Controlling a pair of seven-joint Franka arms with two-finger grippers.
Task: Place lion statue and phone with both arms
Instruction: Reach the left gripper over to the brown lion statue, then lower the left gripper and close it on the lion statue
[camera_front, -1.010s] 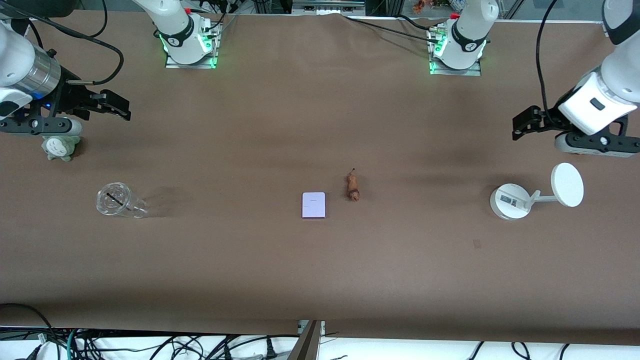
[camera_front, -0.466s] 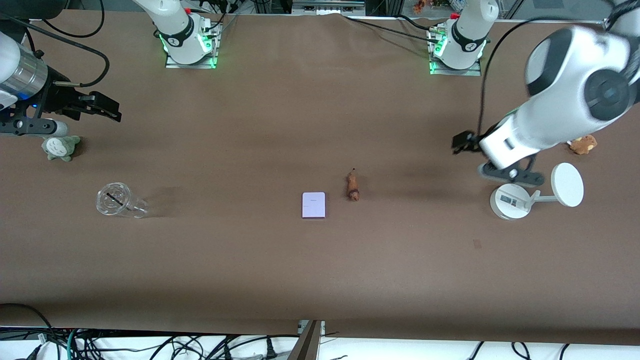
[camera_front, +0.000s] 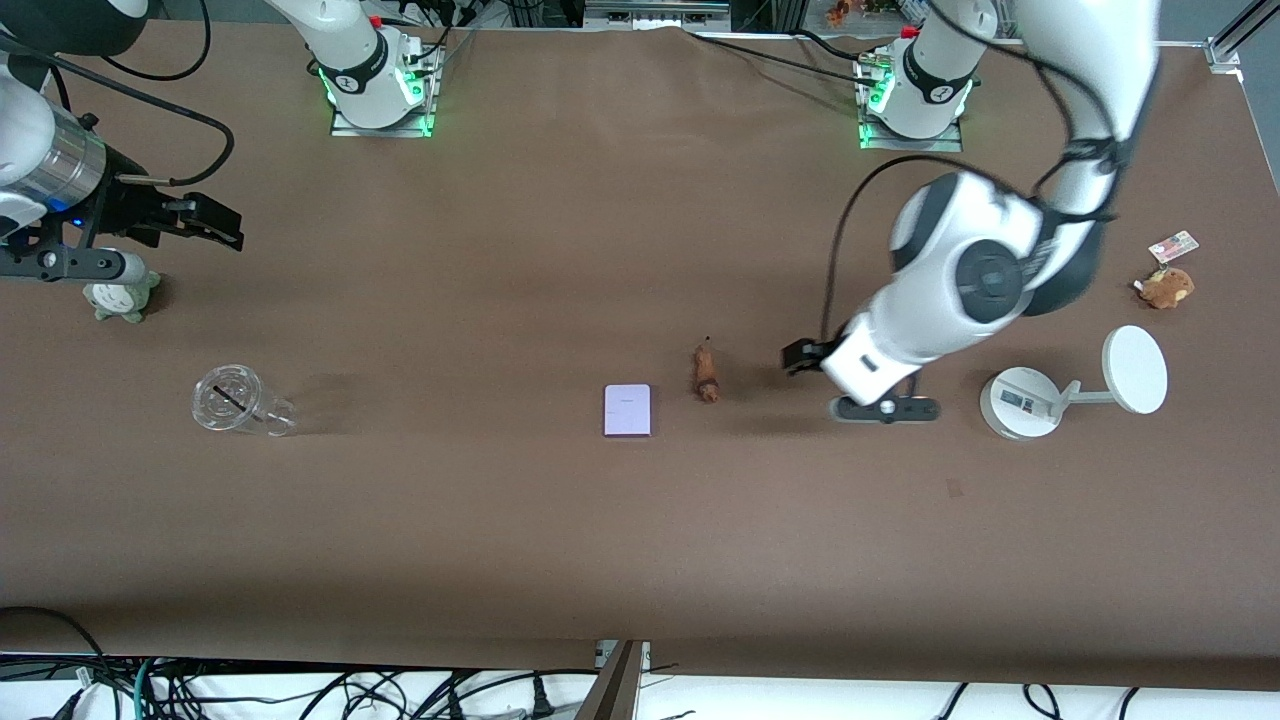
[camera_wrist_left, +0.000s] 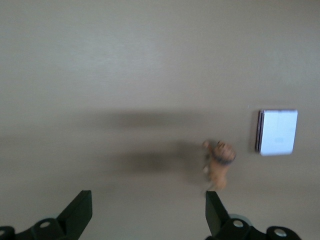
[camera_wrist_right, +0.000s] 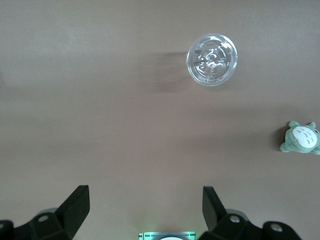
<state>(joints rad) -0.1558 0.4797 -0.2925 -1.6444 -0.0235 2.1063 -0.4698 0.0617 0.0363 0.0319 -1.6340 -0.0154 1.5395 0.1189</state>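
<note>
The lion statue (camera_front: 706, 373), a slender orange-brown figurine, lies on the brown table near its middle. The phone (camera_front: 627, 410), a flat lavender-white slab, lies beside it, a little nearer the front camera. My left gripper (camera_front: 797, 357) is open and empty, well above the table, off to the lion's side, toward the left arm's end. The left wrist view shows the lion (camera_wrist_left: 218, 168) and the phone (camera_wrist_left: 278, 131) just ahead of the open fingers (camera_wrist_left: 78, 214). My right gripper (camera_front: 222, 222) is open and empty over the right arm's end of the table.
A clear plastic cup (camera_front: 236, 402) and a grey-green plush (camera_front: 120, 296) are at the right arm's end. A white round-based stand (camera_front: 1070, 387), a brown plush (camera_front: 1165, 287) and a card tag (camera_front: 1173, 245) are at the left arm's end.
My left arm has swung from the table's end toward the middle and lowered beside the lion statue, uncovering the brown plush. The right gripper has barely shifted. The lion and phone have not moved.
</note>
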